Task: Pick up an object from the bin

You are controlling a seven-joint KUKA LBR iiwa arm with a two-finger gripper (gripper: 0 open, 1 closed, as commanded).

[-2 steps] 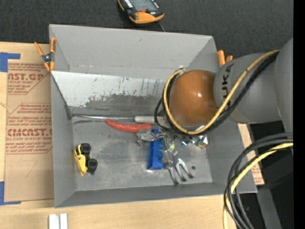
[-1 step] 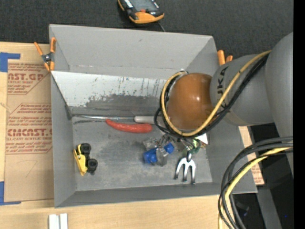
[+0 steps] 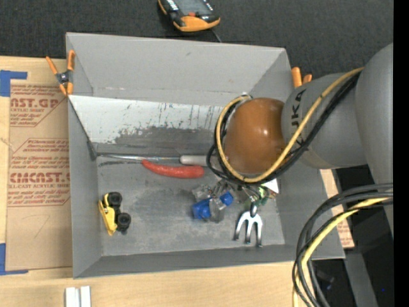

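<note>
Yellow toy vehicle (image 3: 112, 213) with black wheels: lower left of frame, lying tilted. Red elongated item (image 3: 171, 169): centre. Thin grey rod (image 3: 144, 158) with a pale end: just above the red item. White forked piece (image 3: 249, 226): lower right of centre. Orange-and-black device (image 3: 188, 11): top centre, on dark surface (image 3: 77, 5).

Small blue block (image 3: 203, 211), right of centre
</note>
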